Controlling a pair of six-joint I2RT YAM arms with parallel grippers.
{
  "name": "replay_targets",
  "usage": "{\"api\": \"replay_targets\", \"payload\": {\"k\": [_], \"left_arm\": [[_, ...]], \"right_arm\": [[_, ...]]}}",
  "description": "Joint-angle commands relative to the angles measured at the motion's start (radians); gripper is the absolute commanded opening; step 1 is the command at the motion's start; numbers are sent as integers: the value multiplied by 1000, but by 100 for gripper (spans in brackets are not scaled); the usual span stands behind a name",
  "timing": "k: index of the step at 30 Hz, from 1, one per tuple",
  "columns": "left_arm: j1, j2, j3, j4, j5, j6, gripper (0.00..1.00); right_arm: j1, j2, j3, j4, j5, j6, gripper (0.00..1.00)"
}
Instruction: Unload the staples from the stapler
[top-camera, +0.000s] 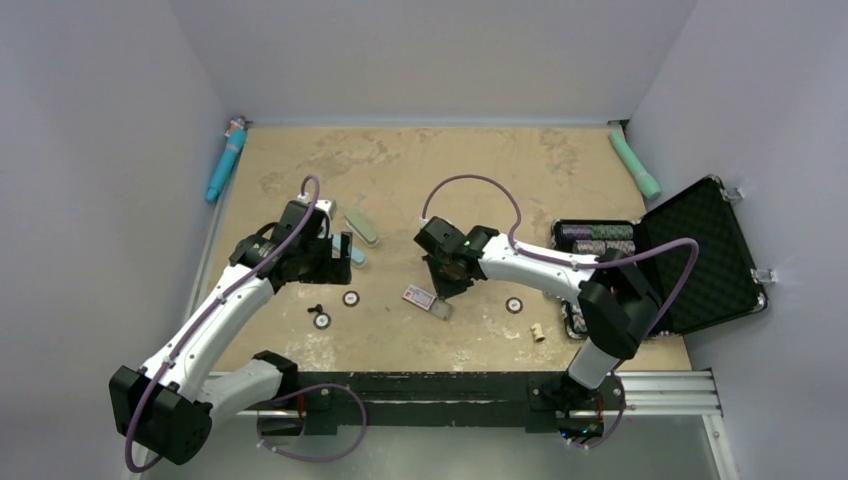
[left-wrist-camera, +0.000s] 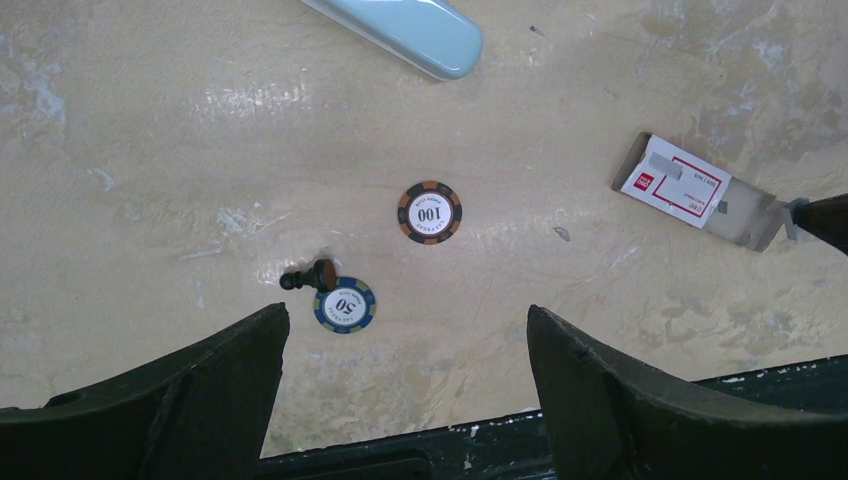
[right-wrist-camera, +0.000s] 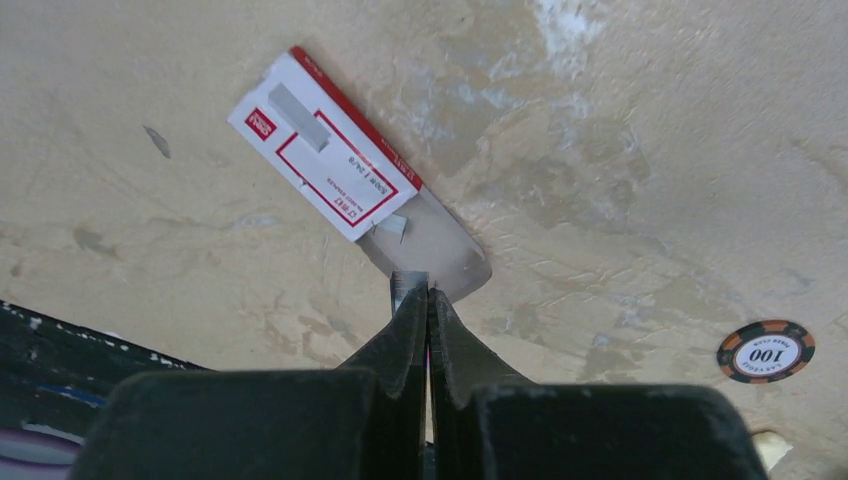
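"100" chip (left-wrist-camera: 430, 212), "50" chip (left-wrist-camera: 345, 304)

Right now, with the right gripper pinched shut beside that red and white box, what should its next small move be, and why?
Probably nudge the right gripper forward over the box's open tray, then release. It is shut on the staples, a small grey strip poking out at its tips, just short of the tray's edge.

The staples (right-wrist-camera: 409, 283) are sitting at the box's (right-wrist-camera: 325, 173) open end, perhaps touching it; a 100 chip (left-wrist-camera: 430, 212) is lying leftward.
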Motion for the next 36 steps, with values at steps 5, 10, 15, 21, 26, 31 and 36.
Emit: {"api": "replay_targets", "payload": {"k": [5,10,15,21,26,31,36], "left_arm": [[-9,-2,3,28,-5,16,92],[-23,-6,2,26,-15,13,92],[-32,-9,1,24,-25,11,92],[-33,-10,1,24,-26,11,92],[-35,-8,1,25,-25,12,92],[-35,-6,3,26,-25,12,92],[-35,-9,2,25,-25,11,92]], "right_arm": [[28,12,-34,8,-2,-5,0],[29,27,-29,17,1,-10,0],[29,49,-23,12,10,-12,0],[29,62,-11,-2,15,-14,9],[28,53,9,-16,24,-14,25],[28,46,28,-29,41,-15,28],[29,-12,106,-46,81,-12,35]]}}
